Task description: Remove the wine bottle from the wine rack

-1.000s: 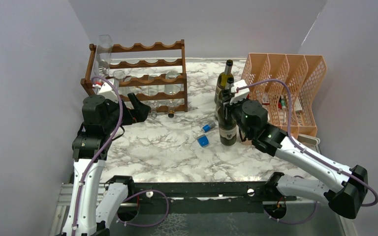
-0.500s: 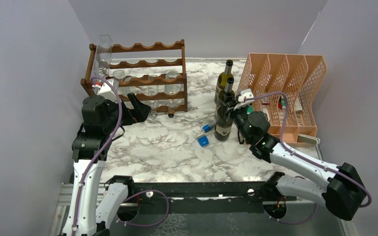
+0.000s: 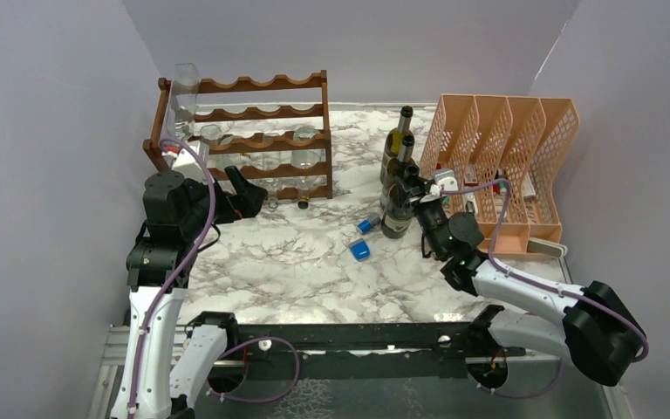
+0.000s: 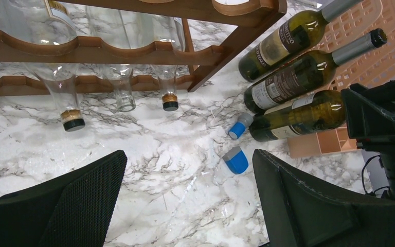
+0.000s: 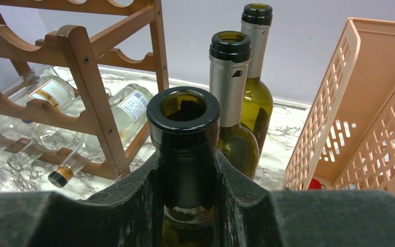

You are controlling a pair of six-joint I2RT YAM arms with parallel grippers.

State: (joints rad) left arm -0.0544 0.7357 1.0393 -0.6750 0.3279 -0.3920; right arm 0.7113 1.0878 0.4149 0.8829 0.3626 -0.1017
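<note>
Marbled table [image 3: 297, 262] boxed in by plain grey walls, starting from the top camera. Spotting the wine rack [image 3: 262, 112] sitting back left, carrying a few clear glass bottles [image 3: 304, 137] on its lower rails. Seeing the wine bottle [image 3: 394, 218] standing upright well apart from it, over by the peach organizer [image 3: 506, 131], just beside two other dark bottles [image 3: 393, 148], with the right gripper [image 3: 412, 185] wrapped round its neck. Noticing the left gripper [image 3: 246, 199] hovering in front of the rack, holding nothing.

Switching to the left wrist view: left gripper [image 4: 187, 159] spreading its fingers wide apart over bare marble, with the wine bottle [image 4: 298, 116] off to the side and two blue caps [image 4: 235, 160] lying near its base. Not managing to tell whether the bottle is resting on the marble or hanging just above it.

Moving on to the right wrist view: right gripper [image 5: 187, 180] clamping both padded fingers [image 5: 133, 206] tight on the neck of the wine bottle [image 5: 184, 116], just under the lip. Uncorked, contents hard to make out.

Guessing at handling: looking like thick, rigid, slick glass, weighing a fair bit even empty, and risking a break if tipping or knocking its neighbours. Rating the neck under the lip as the grab spot, with the lip stopping any slide-through. Worrying a bit about the body swinging below such a high hold.
</note>
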